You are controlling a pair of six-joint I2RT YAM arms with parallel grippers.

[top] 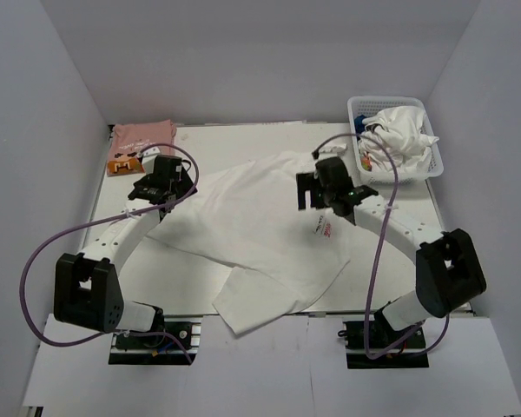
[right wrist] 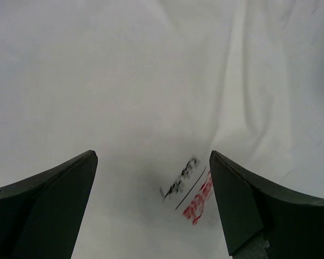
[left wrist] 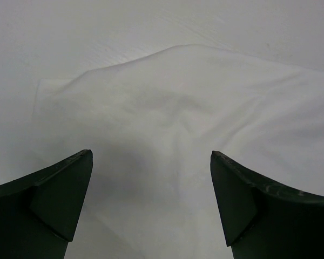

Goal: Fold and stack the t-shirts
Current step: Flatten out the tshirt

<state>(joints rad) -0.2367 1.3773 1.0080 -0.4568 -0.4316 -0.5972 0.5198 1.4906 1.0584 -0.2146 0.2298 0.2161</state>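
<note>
Pink t-shirt (top: pixel 140 143) sits folded at the far-left corner as the left gripper (left wrist: pixel 151 159) and right gripper (right wrist: pixel 153 159), fingers spread, hover over the white t-shirt (top: pixel 252 234), sprawled unfolded mid-table and unstacked.

Surface: flat white rectangular tabletop (top: pixel 243 143), matte, with a thin grey edge along its left and right sides.
Back wall: plain pale grey panel (top: pixel 260 61), standing at the far edge of the surface.
Left wall: matching pale grey panel (top: pixel 35 156), angled outwards towards the camera.
Right wall: same pale grey panel (top: pixel 495 148), also angled outwards.
Near strip: white flat sheets (top: pixel 269 373) laid along the near edge, with a straight seam between them.
Light: even and diffuse, with only soft shadows; source not visible.
Windows: can't tell, the panels close off three sides.
</note>
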